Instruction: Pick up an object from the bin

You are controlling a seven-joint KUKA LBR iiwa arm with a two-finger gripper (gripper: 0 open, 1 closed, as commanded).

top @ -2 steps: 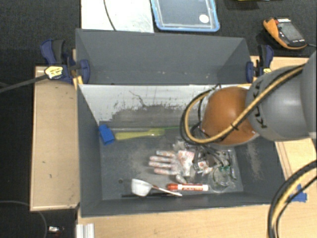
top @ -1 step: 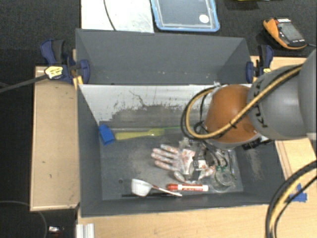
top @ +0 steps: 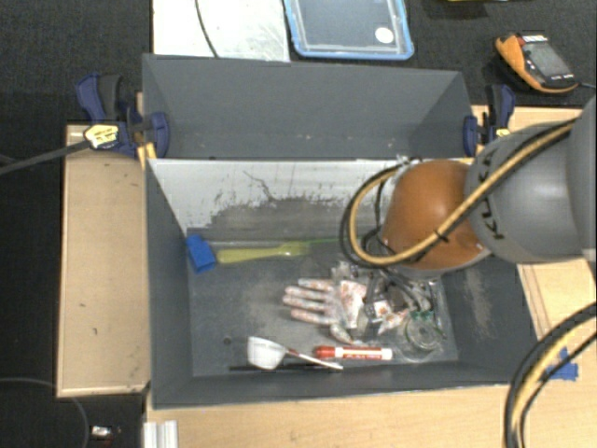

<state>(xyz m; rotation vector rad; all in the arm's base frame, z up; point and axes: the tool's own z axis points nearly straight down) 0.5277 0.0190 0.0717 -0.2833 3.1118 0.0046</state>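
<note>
grey bin [top: 238, 311] is lying mostly bare, gripper [top: 378, 302] is sitting low in the near-right heap [top: 415, 325] beside the toy hand [top: 311, 301], likely because pickable things are clustering there; can't tell its grip state.

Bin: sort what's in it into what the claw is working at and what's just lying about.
In hand: claw; the heap it is over, crumpled red-and-white wrappers beside a pale toy hand.
Lying about: blue-headed brush, far left; white scoop and red marker, along the front.
</note>
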